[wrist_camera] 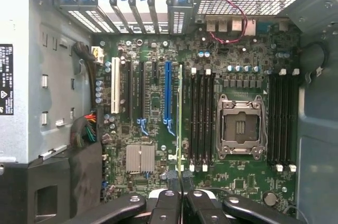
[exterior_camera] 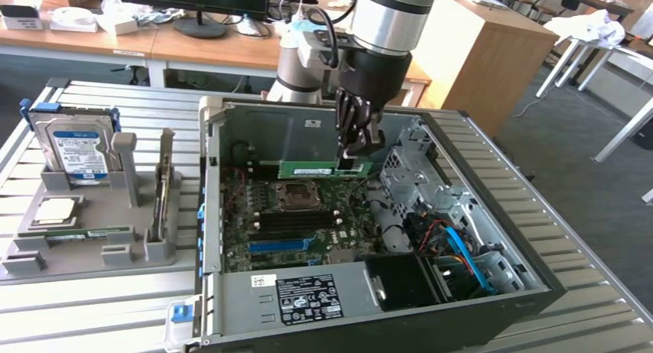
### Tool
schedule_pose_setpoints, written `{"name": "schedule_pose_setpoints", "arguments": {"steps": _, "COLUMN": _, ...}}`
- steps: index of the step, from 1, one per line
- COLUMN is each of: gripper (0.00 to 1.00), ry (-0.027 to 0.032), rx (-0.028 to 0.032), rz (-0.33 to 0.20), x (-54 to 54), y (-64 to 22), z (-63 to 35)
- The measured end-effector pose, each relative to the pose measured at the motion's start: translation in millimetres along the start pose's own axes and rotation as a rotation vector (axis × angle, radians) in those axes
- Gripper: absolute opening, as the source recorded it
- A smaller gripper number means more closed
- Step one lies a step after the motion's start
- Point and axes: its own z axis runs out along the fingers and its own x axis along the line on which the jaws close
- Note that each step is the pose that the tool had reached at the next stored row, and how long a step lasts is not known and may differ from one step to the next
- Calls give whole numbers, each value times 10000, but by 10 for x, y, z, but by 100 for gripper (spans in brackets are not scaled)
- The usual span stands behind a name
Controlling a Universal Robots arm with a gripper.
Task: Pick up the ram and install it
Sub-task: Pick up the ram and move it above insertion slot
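One ram [exterior_camera: 307, 170], clenched in the end effector [exterior_camera: 355, 160], hangs clear above the motherboard [exterior_camera: 268, 215].

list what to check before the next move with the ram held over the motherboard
1. Grip: pincer shut on the ram - ok.
2. The ram parallel to the black memory slots - ok.
3. The ram directly above one slot - cannot tell; in the wrist view its edge looks beside the nearest one.
4. Slots empty - ok.
5. Slot latches open - cannot tell.
6. The ram seated - not ok; it hangs above the motherboard.
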Motion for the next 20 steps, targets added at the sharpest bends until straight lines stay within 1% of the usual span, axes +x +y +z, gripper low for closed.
{"name": "schedule_pose_setpoints", "arguments": {"steps": 5, "gripper": 12, "ry": -70, "rx": 1, "rz": 1, "x": -40, "y": 0, "z": 21}}
{"name": "schedule_pose_setpoints", "arguments": {"steps": 9, "gripper": 12, "ry": -113, "rx": 1, "rz": 2, "x": -87, "y": 1, "z": 35}}
{"name": "schedule_pose_setpoints", "arguments": {"steps": 15, "gripper": 12, "ry": -162, "rx": 8, "rz": 9, "x": -186, "y": 1, "z": 57}}
{"name": "schedule_pose_setpoints", "arguments": {"steps": 20, "gripper": 12, "ry": -182, "rx": 18, "rz": 23, "x": -258, "y": 2, "z": 71}}
